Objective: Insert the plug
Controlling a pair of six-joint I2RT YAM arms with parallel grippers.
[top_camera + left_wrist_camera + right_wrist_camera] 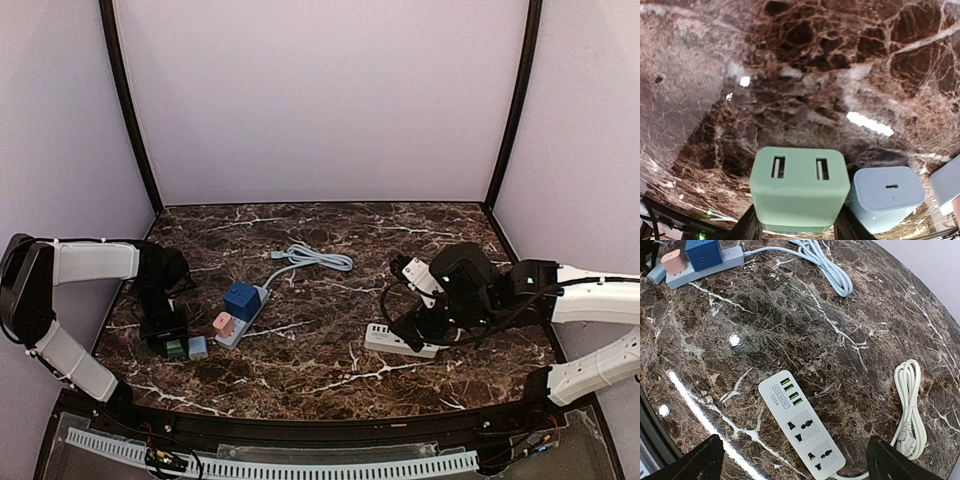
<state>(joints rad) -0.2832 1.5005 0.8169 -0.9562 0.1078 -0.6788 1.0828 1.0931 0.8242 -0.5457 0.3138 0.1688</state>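
Green plug [799, 187] at the near-left corner of the surface [330, 240], L gripper [796, 229] astride it.
Jaws flank its sides; can't tell if they're pinching yet. R gripper [795, 462] spread wide above the white strip [802, 425] by the right edge. Risk as I see it: blue charger [886, 196] sits just beside the plug, so a finger could shove it, or grip off-centre & tilt the plug. Left edge close; open room mid-surface btwn grey strip [237, 333] & white one, cable coil [318, 258] toward the far edge.
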